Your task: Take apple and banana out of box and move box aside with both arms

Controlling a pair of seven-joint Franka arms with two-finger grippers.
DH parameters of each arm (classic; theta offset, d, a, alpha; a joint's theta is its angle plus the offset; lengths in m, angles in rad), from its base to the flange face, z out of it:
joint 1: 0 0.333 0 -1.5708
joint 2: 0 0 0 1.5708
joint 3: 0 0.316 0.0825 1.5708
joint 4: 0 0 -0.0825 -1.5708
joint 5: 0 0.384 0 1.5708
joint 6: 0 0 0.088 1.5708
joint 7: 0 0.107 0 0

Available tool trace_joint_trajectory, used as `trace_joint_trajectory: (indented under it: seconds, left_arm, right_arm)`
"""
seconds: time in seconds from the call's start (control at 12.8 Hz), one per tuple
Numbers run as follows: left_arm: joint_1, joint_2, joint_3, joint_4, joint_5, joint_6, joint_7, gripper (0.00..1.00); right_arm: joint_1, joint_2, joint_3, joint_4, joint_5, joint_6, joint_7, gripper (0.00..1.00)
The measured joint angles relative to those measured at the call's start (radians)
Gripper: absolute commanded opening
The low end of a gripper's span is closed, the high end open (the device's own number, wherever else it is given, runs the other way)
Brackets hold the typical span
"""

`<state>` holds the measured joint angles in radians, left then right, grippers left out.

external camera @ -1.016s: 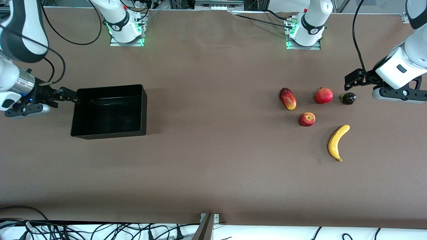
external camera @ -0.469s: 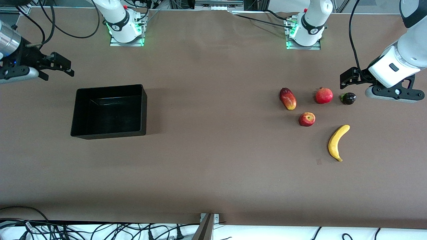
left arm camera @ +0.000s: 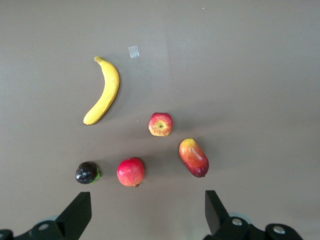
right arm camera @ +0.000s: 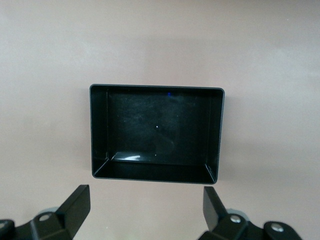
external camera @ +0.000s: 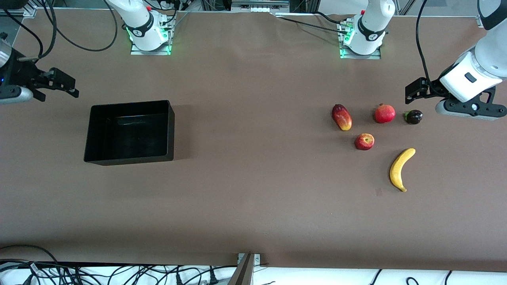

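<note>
The black open-top box (external camera: 171,130) stands empty on the table toward the right arm's end; it also shows in the right wrist view (right arm camera: 157,130). The red apple (external camera: 364,141) and the yellow banana (external camera: 400,168) lie toward the left arm's end, the banana nearer the front camera. Both show in the left wrist view, the apple (left arm camera: 160,124) and the banana (left arm camera: 104,91). My right gripper (external camera: 68,85) (right arm camera: 145,202) is open and empty over bare table beside the box. My left gripper (external camera: 412,92) (left arm camera: 145,207) is open and empty over the table next to the fruits.
A round red pomegranate (external camera: 384,113), an oblong red-yellow fruit (external camera: 342,117) and a small dark fruit (external camera: 413,116) lie in a row just farther from the front camera than the apple. A small pale tape mark (external camera: 378,192) is near the banana's tip.
My right gripper has left the box's end wall, lifted away and drifted toward the table's end. My left gripper has risen slightly. The box and fruits have not moved.
</note>
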<state>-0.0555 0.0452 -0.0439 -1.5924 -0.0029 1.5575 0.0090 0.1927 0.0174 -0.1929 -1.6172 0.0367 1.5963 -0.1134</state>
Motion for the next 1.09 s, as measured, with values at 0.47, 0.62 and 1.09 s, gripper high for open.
trace_joint_trajectory:
  seconds: [0.47,0.62,1.09]
  left_arm:
    - [0.0,0.0,0.0,0.002,0.0,-0.003,0.0,1.0]
    - [0.0,0.0,0.0,0.002,0.0,-0.005,0.0,1.0]
    - [0.0,0.0,-0.006,0.004,0.034,-0.006,0.0,1.0]
  right_arm:
    - [-0.04,0.038,0.052,0.064,-0.003,-0.044,0.0,1.0]
    - [-0.042,0.038,0.053,0.064,-0.003,-0.049,0.0,1.0]
    - [-0.044,0.038,0.053,0.048,-0.003,-0.059,0.001,1.0]
